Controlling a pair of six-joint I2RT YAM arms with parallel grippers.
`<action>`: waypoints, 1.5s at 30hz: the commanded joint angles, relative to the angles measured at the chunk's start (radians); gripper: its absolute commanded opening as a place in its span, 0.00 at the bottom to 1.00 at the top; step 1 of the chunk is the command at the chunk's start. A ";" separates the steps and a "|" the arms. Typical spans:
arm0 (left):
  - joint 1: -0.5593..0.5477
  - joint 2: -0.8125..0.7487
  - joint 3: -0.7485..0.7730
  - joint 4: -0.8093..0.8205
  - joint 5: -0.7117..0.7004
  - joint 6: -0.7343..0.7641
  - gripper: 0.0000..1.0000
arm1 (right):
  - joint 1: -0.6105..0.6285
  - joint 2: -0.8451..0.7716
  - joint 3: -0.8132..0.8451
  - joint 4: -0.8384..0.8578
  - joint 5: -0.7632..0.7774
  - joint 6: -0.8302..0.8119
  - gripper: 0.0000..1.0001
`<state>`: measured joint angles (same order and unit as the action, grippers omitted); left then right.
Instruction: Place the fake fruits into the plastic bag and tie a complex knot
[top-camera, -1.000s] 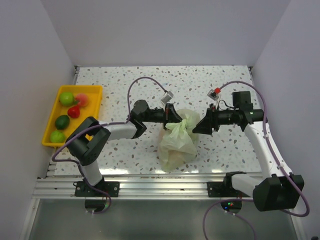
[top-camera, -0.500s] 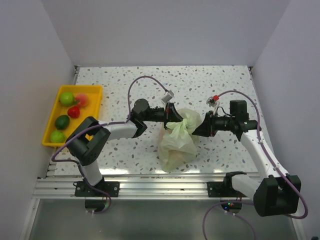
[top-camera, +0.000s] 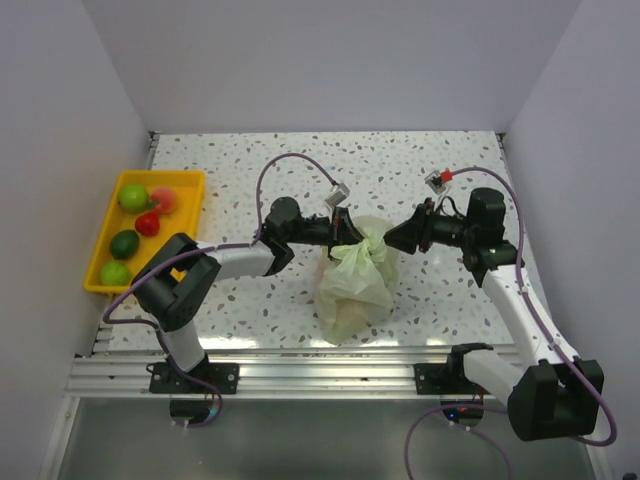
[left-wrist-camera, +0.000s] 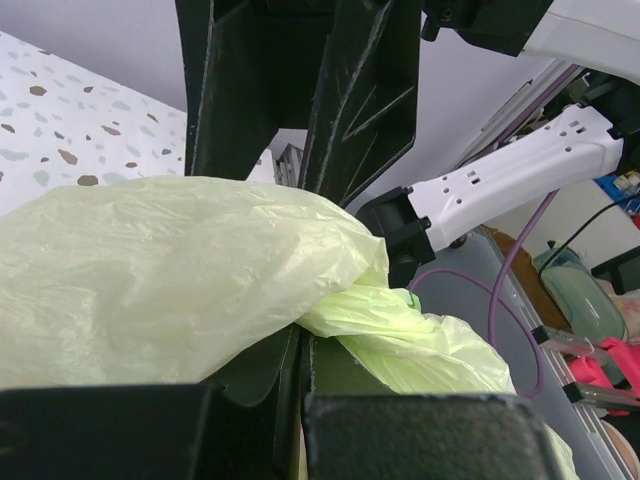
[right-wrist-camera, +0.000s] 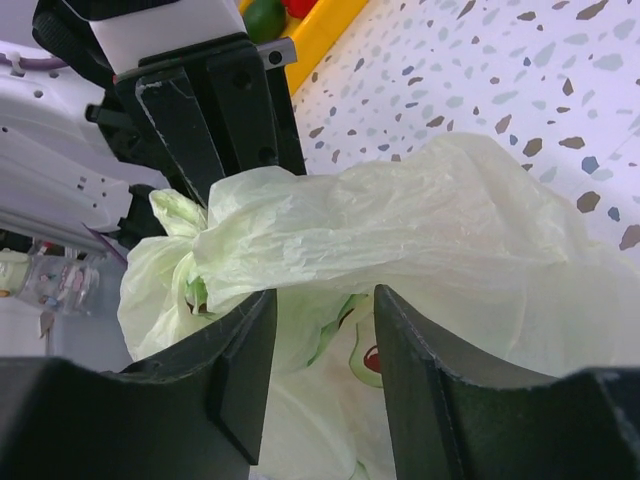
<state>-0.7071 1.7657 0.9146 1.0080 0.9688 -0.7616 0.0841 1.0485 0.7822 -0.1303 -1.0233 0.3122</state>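
In the middle of the speckled surface (top-camera: 450, 170) sits the plastic bag (top-camera: 352, 295). It is pale green and puffy, and its top is bunched up. The left gripper (top-camera: 343, 237) comes at the bag's top from the left and is closed tight on the thin plastic there. The right gripper (top-camera: 393, 238) is just to the right of the bag's top. Its two fingers (right-wrist-camera: 243, 372) stand apart. A fold of the bag lies across their tips, and a little avocado picture shows in the gap. Well to the left of the bag is a yellow tray (top-camera: 196, 183). Five fake fruits (top-camera: 133, 196) lie in it: three green, one red and one pink-orange. What is inside the bag is too dim to tell.
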 joint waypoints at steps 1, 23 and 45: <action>0.006 -0.022 0.017 -0.012 0.022 0.050 0.00 | 0.005 -0.012 0.008 0.075 -0.018 0.038 0.49; -0.075 0.020 -0.016 0.073 0.105 0.004 0.00 | 0.094 0.059 0.031 0.204 0.152 0.159 0.58; 0.008 -0.038 0.116 -0.103 0.090 0.153 0.00 | 0.103 0.058 0.080 -0.292 -0.141 -0.223 0.61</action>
<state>-0.7147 1.7603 0.9813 0.8505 1.0706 -0.5911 0.1749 1.1110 0.8787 -0.4320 -1.1034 0.0837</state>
